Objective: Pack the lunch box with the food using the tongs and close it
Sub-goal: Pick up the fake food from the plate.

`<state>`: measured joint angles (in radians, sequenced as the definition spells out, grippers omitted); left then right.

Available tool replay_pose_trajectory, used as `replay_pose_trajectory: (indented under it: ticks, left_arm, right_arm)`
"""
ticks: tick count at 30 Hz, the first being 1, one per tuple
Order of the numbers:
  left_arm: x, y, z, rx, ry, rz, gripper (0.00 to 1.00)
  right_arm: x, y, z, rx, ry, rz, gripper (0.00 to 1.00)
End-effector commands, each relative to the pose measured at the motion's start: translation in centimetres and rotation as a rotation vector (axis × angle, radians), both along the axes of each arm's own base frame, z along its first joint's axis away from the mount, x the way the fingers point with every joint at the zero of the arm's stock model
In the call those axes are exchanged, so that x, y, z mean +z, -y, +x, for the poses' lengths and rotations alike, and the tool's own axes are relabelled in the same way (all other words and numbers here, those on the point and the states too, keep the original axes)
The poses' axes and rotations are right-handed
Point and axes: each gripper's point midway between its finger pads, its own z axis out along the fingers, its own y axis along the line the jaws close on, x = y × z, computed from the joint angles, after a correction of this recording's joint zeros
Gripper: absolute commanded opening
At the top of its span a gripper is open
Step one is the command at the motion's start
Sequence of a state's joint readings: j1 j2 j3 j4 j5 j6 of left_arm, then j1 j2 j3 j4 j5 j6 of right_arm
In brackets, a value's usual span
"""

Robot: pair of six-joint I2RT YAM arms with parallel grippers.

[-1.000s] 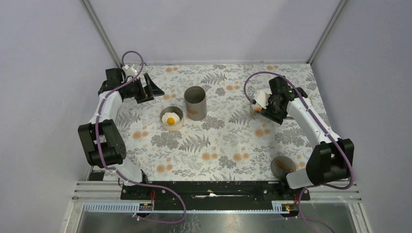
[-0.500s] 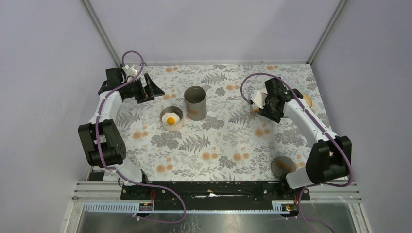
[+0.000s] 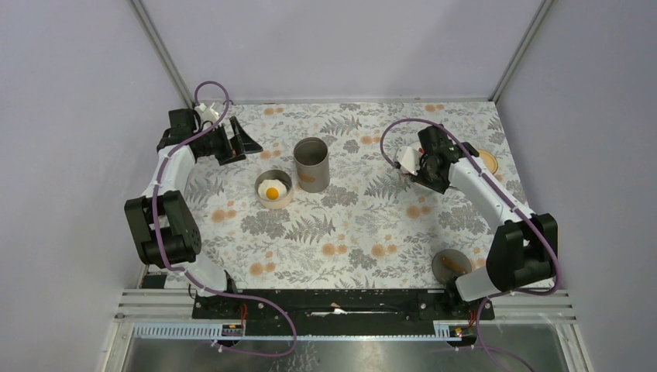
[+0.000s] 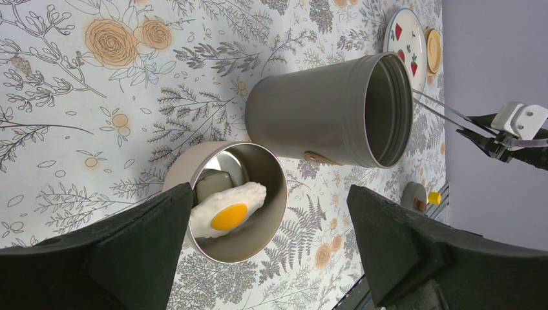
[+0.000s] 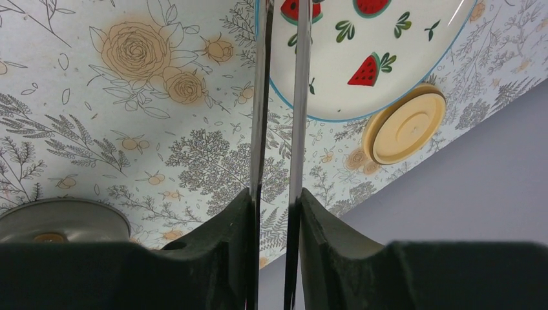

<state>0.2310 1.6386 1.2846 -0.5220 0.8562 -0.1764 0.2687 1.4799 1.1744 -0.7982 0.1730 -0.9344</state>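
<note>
Silver tongs point(image 5: 261, 97) sat clamped between the right fingers point(image 5: 220, 245) reaching over the plate point(image 5: 336, 58), left fingers point(image 4: 129, 252) wide apart; a steady, even squeeze was needed.

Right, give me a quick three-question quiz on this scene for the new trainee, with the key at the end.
1. True or false: the fried egg lies inside the short round tin.
2. What is clamped between the fingers of the right gripper?
A) the tongs
B) a spoon
C) the cream lid
3. Fill the gap: the left gripper has its jaws ____.

Key: 1 true; 2 A; 3 open.
</note>
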Motion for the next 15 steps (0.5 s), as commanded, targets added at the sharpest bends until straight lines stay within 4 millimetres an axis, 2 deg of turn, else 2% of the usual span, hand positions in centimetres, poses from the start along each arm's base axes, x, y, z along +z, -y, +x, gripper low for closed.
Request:
replay_pose_trajectory:
  ticks: [1,7,15]
  left_arm:
    - [1.3,0.1,0.7,-0.017,0.060,0.001,0.99]
    - [1.2,0.1,0.8,-0.016,0.057,-0.001,0.99]
    - [1.4,0.2,0.8,-0.017,0.061,-0.002,0.99]
  right_arm:
    - [0.8,-0.3,0.0,0.000,0.024,-0.010,0.33]
    - [2.1,-0.3,-0.2,0.006,0.050,-0.010,0.25]
    - [4.9,-0.2,0.7,-0.020,0.134,0.000,0.15]
